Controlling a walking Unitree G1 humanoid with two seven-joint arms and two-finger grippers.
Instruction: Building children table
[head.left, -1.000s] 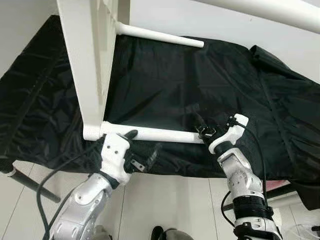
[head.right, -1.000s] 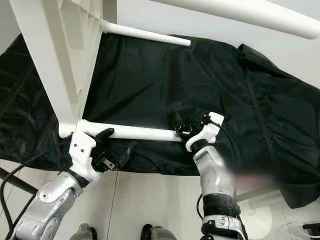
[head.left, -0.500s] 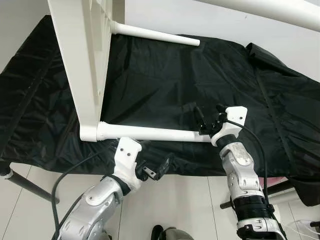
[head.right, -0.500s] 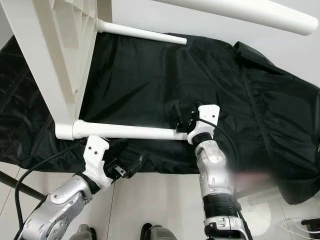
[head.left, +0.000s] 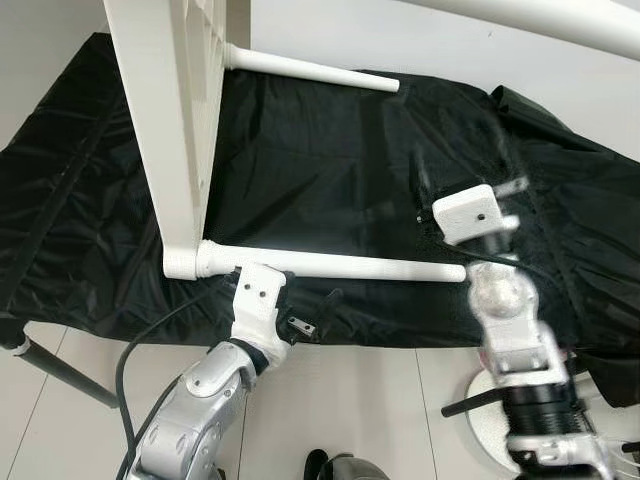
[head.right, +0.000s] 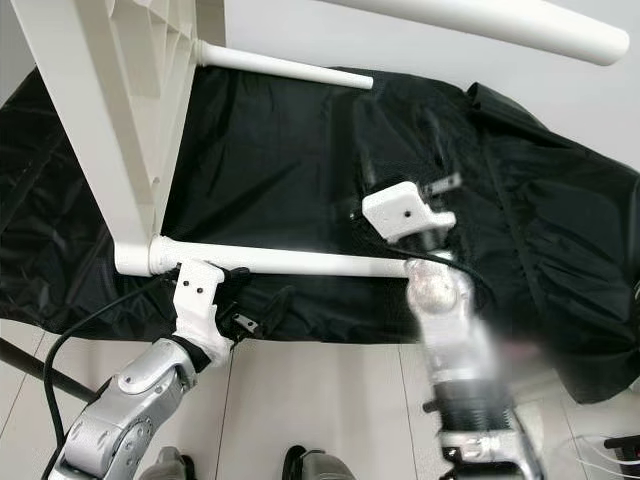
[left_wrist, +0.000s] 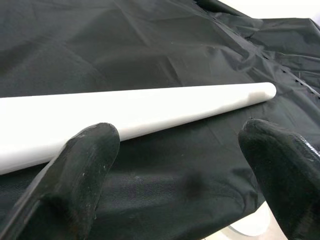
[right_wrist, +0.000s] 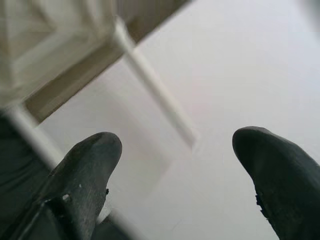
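Note:
The white children's table lies on its side on a black cloth (head.left: 330, 150), its tabletop (head.left: 165, 130) standing on edge at the left. Its near leg (head.left: 340, 266) points right along the cloth's front, and the far leg (head.left: 310, 70) lies behind. My left gripper (head.left: 310, 315) hangs just below the near leg, close to the tabletop, open; in the left wrist view the near leg (left_wrist: 130, 107) lies beyond its fingers (left_wrist: 80, 165). My right gripper (head.left: 468, 182) is raised above the leg's free end, blurred, open and empty.
Another white leg (head.left: 540, 18) crosses the top right close to the camera. The cloth's front edge drops to a pale tiled floor (head.left: 360, 400). A black pole (head.left: 60, 372) slants at the lower left, and a white round base (head.left: 482, 400) sits on the floor by my right arm.
My right gripper has let go of the near leg's end and lifted up and to the right. My left gripper first drew back from the leg, then rose close under it.

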